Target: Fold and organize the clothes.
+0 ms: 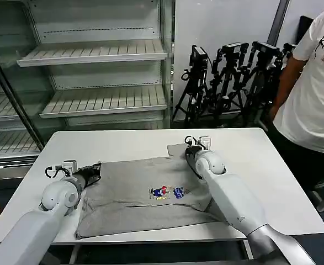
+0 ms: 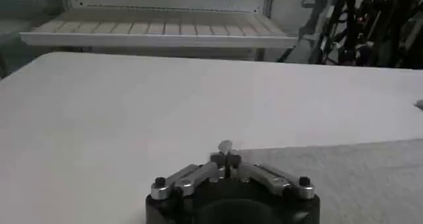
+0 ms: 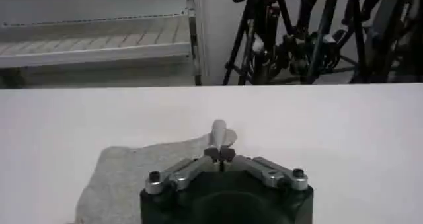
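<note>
Looking down, I see the light grey T-shirt (image 1: pixel 145 196) spread on the white counter (image 1: pixel 261 165). My left end effector (image 1: pixel 95 172) is pinched together at its left sleeve edge; my right end effector (image 1: pixel 190 147) is pinched onto the far right sleeve. Camera tripods (image 1: pixel 228 77) and empty shelving (image 1: pixel 95 83) stand beyond the counter.

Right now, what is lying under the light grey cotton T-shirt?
The light grey cotton T-shirt lies flat on the white rectangular table, whose bare top surrounds it. The cloth hides anything beneath itself. The right arm crosses over its near right part.
</note>
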Robot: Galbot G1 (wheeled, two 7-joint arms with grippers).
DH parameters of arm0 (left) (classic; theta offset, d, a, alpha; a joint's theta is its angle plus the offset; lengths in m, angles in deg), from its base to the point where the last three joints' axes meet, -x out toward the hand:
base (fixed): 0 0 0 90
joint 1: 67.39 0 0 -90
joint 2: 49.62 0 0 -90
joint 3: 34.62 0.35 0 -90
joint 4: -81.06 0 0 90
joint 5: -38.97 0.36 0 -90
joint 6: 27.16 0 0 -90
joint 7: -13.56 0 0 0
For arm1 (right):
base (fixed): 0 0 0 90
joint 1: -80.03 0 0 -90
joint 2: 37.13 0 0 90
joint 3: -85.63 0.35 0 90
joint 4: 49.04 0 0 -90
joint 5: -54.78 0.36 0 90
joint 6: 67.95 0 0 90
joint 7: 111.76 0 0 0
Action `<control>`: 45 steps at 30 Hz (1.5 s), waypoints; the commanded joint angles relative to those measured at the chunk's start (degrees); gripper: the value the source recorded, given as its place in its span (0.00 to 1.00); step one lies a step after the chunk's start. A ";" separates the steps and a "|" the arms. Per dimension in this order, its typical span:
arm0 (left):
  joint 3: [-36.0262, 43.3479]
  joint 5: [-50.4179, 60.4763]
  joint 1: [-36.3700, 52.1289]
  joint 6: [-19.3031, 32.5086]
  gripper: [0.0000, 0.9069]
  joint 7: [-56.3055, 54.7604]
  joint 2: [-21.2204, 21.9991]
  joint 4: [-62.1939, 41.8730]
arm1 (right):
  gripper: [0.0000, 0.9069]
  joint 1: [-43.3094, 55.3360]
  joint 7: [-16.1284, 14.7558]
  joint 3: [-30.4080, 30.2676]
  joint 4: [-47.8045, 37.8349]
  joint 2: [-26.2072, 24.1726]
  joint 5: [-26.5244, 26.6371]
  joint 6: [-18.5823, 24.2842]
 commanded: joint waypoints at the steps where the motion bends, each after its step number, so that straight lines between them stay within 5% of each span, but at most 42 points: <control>1: -2.77 -0.39 -1.90 0.17 0.03 0.24 -0.97 4.78 | 0.00 -0.55 -1.22 1.49 4.04 -0.49 -0.34 5.69; 16: -8.90 -1.41 -8.67 0.17 0.03 0.72 -3.30 14.53 | 0.00 -7.34 -1.75 3.73 16.98 -4.91 -0.98 6.34; 45: -18.08 0.30 -25.97 0.20 0.03 2.34 -5.79 28.64 | 0.00 -35.29 -3.69 18.59 42.44 -17.94 -0.48 6.84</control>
